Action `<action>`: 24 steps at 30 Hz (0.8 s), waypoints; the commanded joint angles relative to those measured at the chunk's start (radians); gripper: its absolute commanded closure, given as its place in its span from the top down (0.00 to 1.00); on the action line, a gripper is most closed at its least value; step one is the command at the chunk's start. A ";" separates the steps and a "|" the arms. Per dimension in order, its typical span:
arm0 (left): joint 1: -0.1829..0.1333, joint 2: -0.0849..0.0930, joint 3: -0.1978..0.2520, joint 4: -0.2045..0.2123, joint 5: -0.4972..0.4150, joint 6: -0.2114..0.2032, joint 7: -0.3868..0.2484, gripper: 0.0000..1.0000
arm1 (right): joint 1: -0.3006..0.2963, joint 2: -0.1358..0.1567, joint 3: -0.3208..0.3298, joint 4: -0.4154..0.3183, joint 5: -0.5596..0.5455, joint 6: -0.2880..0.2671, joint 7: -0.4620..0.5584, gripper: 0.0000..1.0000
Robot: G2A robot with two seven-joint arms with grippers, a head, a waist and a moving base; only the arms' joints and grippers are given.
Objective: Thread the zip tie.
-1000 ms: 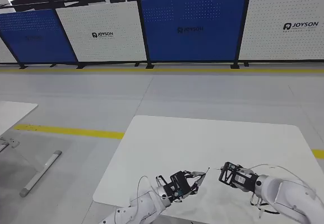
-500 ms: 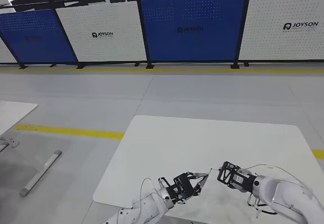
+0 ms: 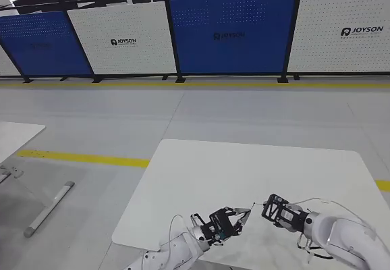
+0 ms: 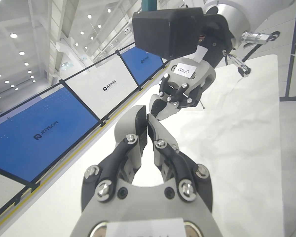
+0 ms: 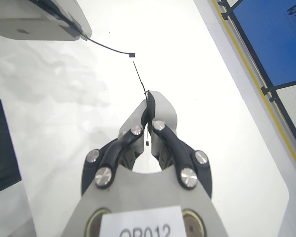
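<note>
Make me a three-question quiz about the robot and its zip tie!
1. Where is the head?
A. dropped and lying flat
B. sticking out of the left gripper
C. tucked out of sight

2. What colour is the zip tie?
A. yellow
B. blue
C. black

3. The tip is:
A. just short of the head
B. pushed right through the head
C. snapped off

Answers:
1 B, the head juts out from the left gripper.
2 C, the zip tie is black.
3 A, a small gap separates the head from the tip, which the right gripper holds out.
</note>
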 commanded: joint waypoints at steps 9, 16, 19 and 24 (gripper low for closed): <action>0.000 0.000 0.000 0.000 0.000 0.000 0.000 0.00 | -0.015 -0.004 0.011 0.001 -0.005 0.007 -0.007 0.00; 0.000 0.000 0.000 0.000 0.000 0.000 0.000 0.00 | -0.034 -0.015 0.037 -0.001 -0.013 0.000 0.004 0.00; 0.000 0.000 0.000 0.000 0.000 0.000 0.000 0.00 | -0.042 -0.018 0.047 -0.003 -0.017 0.000 0.007 0.00; 0.000 0.000 0.000 0.000 0.000 0.000 0.000 0.00 | -0.057 -0.020 0.063 -0.009 -0.024 0.000 0.007 0.00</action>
